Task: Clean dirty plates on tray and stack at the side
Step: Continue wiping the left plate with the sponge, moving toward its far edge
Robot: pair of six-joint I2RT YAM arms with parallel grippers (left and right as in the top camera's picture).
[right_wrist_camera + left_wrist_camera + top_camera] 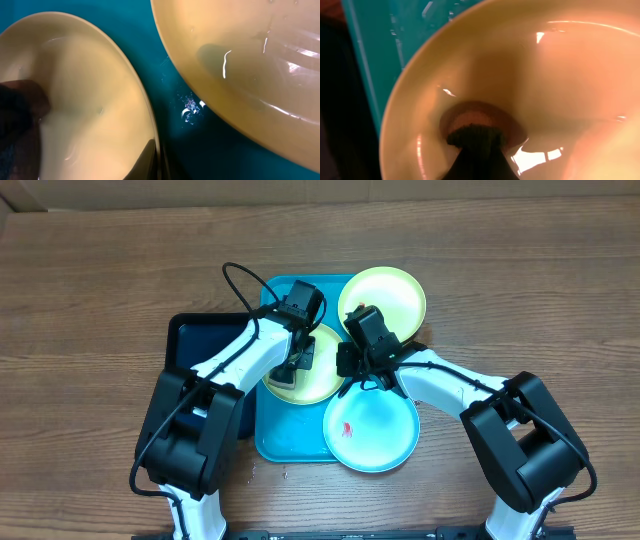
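The turquoise tray (268,438) holds a lime-green plate (325,382) at its middle. A second lime-green plate (385,292) lies over the tray's far right corner. A light-blue plate (380,435) with a red smear (346,429) lies at the near right. My left gripper (295,367) is shut on a dark sponge (475,142) and presses it on the middle plate (545,75). My right gripper (347,366) is shut on that plate's right rim (156,150). The sponge also shows in the right wrist view (17,125).
A smaller black tray (195,340) sits against the turquoise tray's left side, partly under my left arm. The wooden table (100,280) surrounds both. In the right wrist view the second lime plate (240,60) lies close to the held one, with wet tray floor (200,145) between.
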